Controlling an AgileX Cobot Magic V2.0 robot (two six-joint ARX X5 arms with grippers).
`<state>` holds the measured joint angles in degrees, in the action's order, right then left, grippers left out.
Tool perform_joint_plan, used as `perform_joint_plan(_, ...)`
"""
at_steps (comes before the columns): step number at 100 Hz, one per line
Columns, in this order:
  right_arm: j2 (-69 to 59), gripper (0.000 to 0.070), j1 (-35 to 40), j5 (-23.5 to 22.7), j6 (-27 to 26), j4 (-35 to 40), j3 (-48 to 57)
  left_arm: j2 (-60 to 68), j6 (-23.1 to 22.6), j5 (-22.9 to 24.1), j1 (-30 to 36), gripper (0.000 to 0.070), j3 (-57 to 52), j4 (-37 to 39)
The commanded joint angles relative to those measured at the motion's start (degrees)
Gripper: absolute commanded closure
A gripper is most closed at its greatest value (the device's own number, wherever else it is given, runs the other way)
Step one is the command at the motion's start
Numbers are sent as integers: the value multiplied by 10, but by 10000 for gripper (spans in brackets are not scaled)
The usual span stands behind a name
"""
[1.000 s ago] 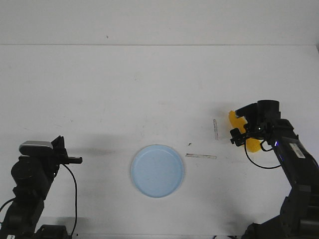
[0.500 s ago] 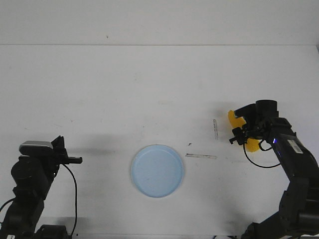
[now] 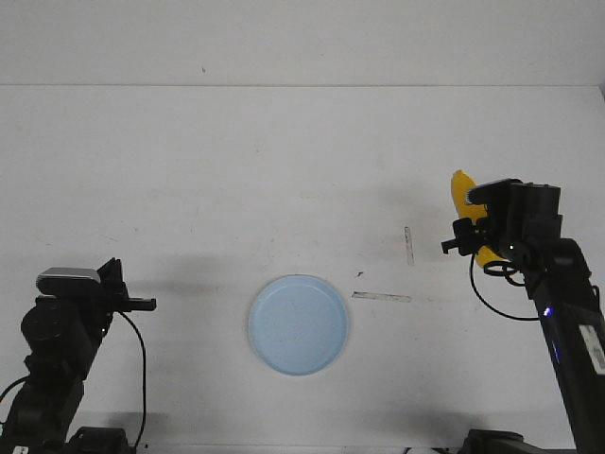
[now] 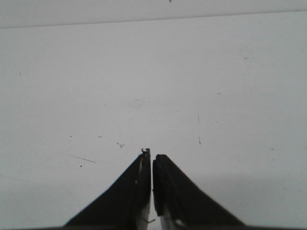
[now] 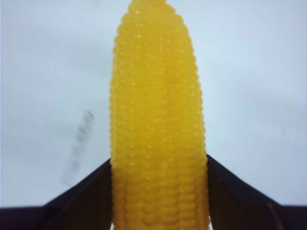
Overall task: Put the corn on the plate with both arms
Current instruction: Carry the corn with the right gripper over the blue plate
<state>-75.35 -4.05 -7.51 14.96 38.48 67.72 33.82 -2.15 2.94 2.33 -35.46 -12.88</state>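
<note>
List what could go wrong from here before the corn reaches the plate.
1. The right hand grips the corn around its middle, with the cob sticking out on both sides of the fingers; it could pivot or slip in transit.
2. The plate sits well to the left of the corn, so a long carry gives more chance to drop it.
3. The plate is shallow; a tilted release might let the corn roll off.

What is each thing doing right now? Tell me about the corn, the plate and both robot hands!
Corn: gripped by the right hand, sticking out past its fingers.
Plate: nothing on it, flat on the table.
Right hand: shut on the corn, away from the plate.
Left hand: shut, holding nothing, off to the plate's other side.
</note>
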Motion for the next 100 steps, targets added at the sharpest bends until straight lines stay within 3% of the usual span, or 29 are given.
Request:
perform_joint_plan(1, 28, 502, 12, -3, -61, -3, 12, 2, -4, 1, 0, 700, -5, 5)
perform_joint_plan(21, 98, 502, 104, -49, -148, 14, 12, 2, -4, 1, 0, 700, -5, 5)
perform_joint_plan(36, 100, 502, 222, -45, -215, 59, 12, 2, -4, 1, 0, 700, -5, 5)
perform_joint_plan(54, 74, 502, 355, -39, -258, 81, 12, 2, -4, 1, 0, 700, -5, 5)
perform_joint_plan(76, 11, 502, 491, 31, -320, 80, 12, 2, -4, 1, 0, 700, -5, 5)
perform_joint_plan(100, -88, 501, 555, 47, -347, 59, 12, 2, -4, 1, 0, 700, -5, 5)
